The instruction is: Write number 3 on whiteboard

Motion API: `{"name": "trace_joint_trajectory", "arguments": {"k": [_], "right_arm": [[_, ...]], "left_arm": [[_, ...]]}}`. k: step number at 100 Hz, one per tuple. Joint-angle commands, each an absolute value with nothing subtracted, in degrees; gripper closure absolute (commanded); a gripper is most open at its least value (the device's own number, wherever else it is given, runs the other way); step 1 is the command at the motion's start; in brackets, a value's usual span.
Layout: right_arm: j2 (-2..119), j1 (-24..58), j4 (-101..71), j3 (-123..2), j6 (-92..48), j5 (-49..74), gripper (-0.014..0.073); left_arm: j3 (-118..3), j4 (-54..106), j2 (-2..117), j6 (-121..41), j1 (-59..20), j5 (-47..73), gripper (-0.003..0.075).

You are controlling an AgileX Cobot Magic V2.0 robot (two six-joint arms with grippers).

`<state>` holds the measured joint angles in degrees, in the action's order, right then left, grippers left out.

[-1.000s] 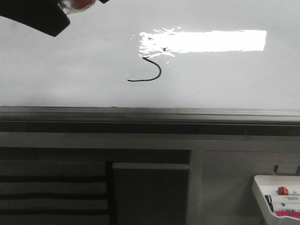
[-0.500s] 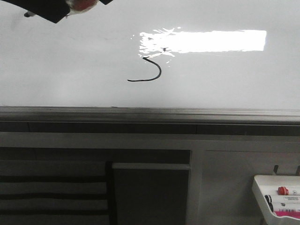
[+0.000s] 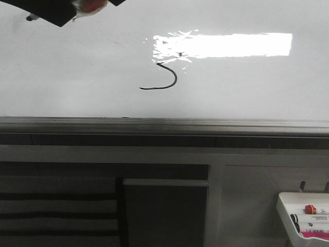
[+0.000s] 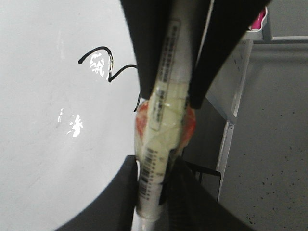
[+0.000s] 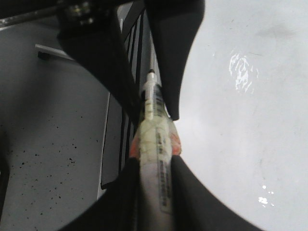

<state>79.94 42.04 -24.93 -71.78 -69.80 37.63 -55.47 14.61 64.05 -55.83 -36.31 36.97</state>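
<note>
Your whiteboard (image 3: 77, 72) fills the upper half of the front view, glossy and pale, with a bright rectangular glare (image 3: 226, 45) across its upper middle and a grey metal rail (image 3: 164, 125) along its near edge. Below the rail you see a grey cabinet face with a dark panel (image 3: 164, 213), and at the lower right corner a small white marker tray (image 3: 288, 213) holding markers, one with a red cap (image 3: 310, 209). In the top left corner of the front view a dark claw (image 3: 77, 6) pokes in over the board, well apart from the writing, with something red and pale showing in it. In the left wrist view your left claw (image 4: 163, 96) is clamped on a taped marker (image 4: 161, 125), a red band around its middle, held clear of the board. In the right wrist view your right claw (image 5: 149, 103) is likewise clamped on a taped marker (image 5: 156, 144). The number 3 (image 3: 163, 77) sits near the board's centre, just under the glare's left end: a thin black hook with a flat tail and a tiny dot above.
</note>
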Motion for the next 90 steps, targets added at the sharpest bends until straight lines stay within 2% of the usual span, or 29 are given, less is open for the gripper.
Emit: {"name": "trace_joint_trajectory", "arguments": {"k": [1, 10, 41, 70, 90], "right_arm": [[78.31, 42.01, -26.94, -73.69, -70.0, 34.67, 0.0405], [77.81, 41.79, -26.94, -73.69, -69.9, 34.4, 0.0363], [72.2, 39.96, -26.94, -73.69, -69.24, 32.77, 0.0361], [62.57, 28.19, -26.94, -73.69, -60.19, 31.98, 0.0361], [59.86, 24.18, -26.94, -73.69, -58.25, 32.38, 0.0361]], "left_arm": [[-57.5, 16.55, 63.14, -54.14, -36.59, 32.89, 0.0701], [-57.5, 16.55, 63.14, -54.13, -36.59, 32.89, 0.0701], [-57.5, 16.55, 63.14, -47.02, -34.47, 31.15, 0.0701], [-56.89, 16.55, 63.17, -29.97, -21.0, 29.29, 0.0701], [-52.77, 22.24, 63.84, -26.64, -12.31, 20.37, 0.0701]]}}
